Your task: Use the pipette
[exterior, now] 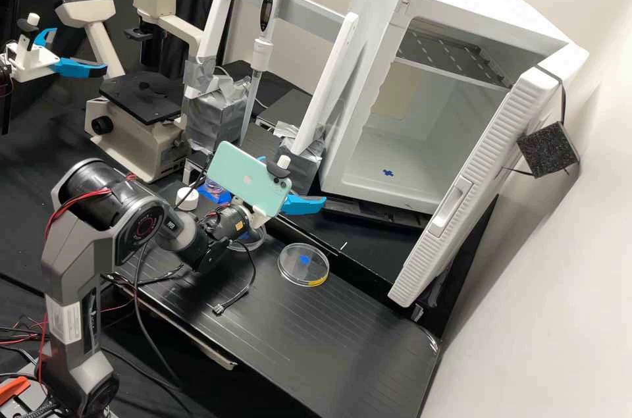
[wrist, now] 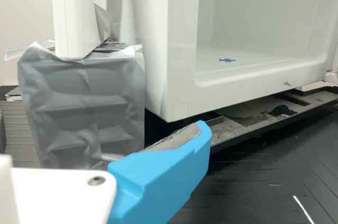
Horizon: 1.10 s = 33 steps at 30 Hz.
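In the high view the pipette (exterior: 263, 56) hangs on the grey crossbar of a white stand (exterior: 342, 49), its red button at the top and its long clear tip pointing down between the stand's legs, well apart from the arm. The pincer (exterior: 293, 181) is beyond the end of a mint-green phone (exterior: 247, 176) mounted on the wrist; blue shows past the phone's upper edge as well as at its lower corner, so the fingers (exterior: 304, 205) stand apart, with nothing seen between them. The wrist view gives a close look at one blue finger and its rough grey pad, which touches nothing visible. It also brings out what the high view gives in less detail: the creased grey tape around the block (wrist: 84, 108) under one stand leg, and the lower front edge of the open white cabinet (wrist: 182, 97), with a small blue patch (wrist: 227, 60) on the cabinet's floor. From above, the high view adds the cabinet's ribbed door swung wide, a beige microscope (exterior: 141, 125) on the far side of the arm, a white round cap (exterior: 187, 198) near the wrist, and a clear petri dish (exterior: 303, 264) lying flat on the black worktop (exterior: 329, 339), with a blue mark near its middle and yellow at its rim.
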Tool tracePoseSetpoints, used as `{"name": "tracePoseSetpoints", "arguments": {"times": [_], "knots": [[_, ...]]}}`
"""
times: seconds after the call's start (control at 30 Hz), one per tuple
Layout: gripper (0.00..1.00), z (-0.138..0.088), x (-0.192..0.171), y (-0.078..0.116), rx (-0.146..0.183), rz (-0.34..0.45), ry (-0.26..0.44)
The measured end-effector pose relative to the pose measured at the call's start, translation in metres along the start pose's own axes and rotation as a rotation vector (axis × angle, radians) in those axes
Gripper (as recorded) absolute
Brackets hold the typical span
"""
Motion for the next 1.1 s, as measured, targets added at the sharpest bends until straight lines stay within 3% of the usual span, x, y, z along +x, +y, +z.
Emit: {"name": "tracePoseSetpoints", "arguments": {"times": [0.43,0.6,0.83,1.03,1.1], "knots": [[1.00,-0.004,-0.017,0.004,0.006,0.006,0.010],[1.00,-0.026,-0.042,0.016,0.018,0.047,0.120],[1.00,-0.075,-0.057,0.024,0.033,0.058,0.304],[1.00,-0.113,-0.051,0.032,0.024,0.022,0.375],[1.00,-0.125,-0.048,0.036,0.001,0.017,0.390]]}}
